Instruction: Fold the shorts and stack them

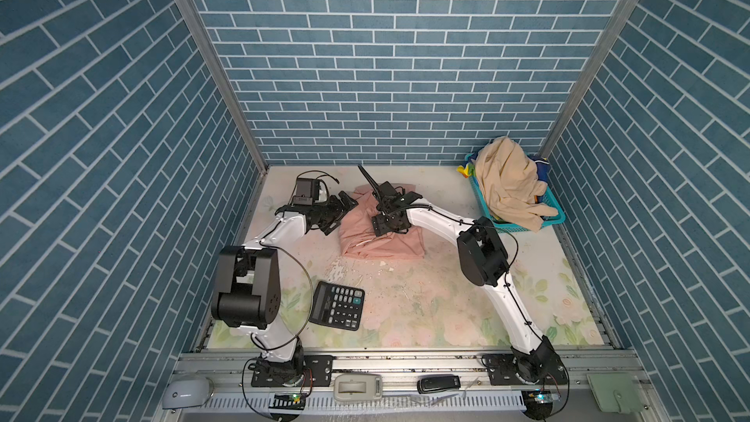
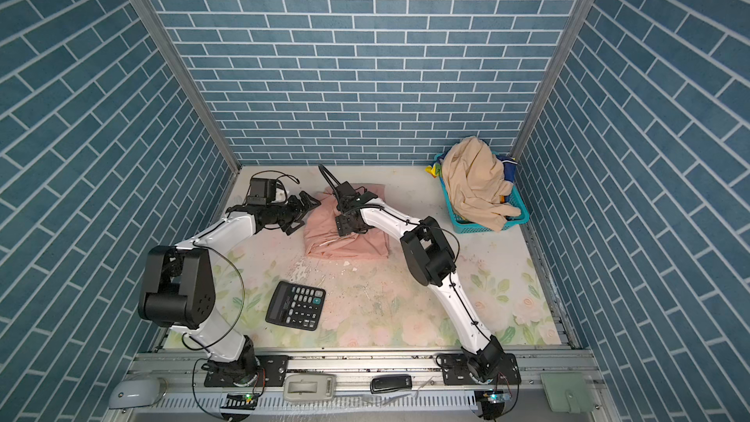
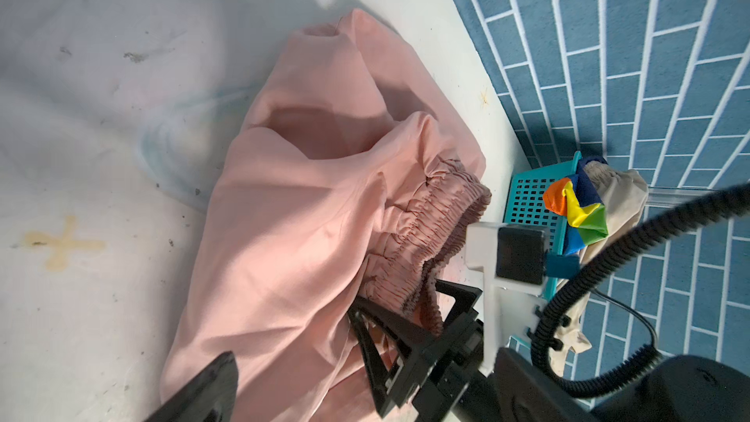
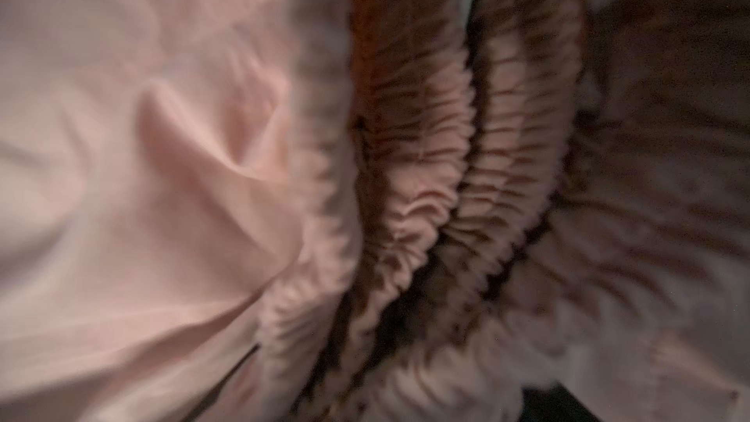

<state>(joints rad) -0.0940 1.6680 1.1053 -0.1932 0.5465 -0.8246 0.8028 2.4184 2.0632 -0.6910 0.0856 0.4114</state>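
Observation:
The salmon-pink shorts (image 1: 381, 249) (image 2: 345, 245) lie crumpled at the back middle of the table. My right gripper (image 1: 385, 217) (image 3: 410, 318) points down onto them, its jaws apart with the elastic waistband (image 3: 426, 217) between the fingers. The right wrist view is filled by pink cloth and the gathered waistband (image 4: 426, 135); the dark fingertips just show at the bottom edge. My left gripper (image 1: 343, 217) (image 2: 304, 216) stands open at the shorts' left edge, holding nothing. The beige shorts (image 1: 507, 184) (image 3: 625, 192) are heaped in the basket, with the rainbow-striped shorts (image 1: 464, 170) (image 3: 576, 213) peeking out beneath.
A teal mesh basket (image 1: 556, 219) (image 3: 527, 200) stands in the back right corner. A black calculator (image 1: 337, 305) lies at the front left of the floral table. Blue brick walls close three sides. A mouse (image 1: 184, 393) and small devices sit on the front rail.

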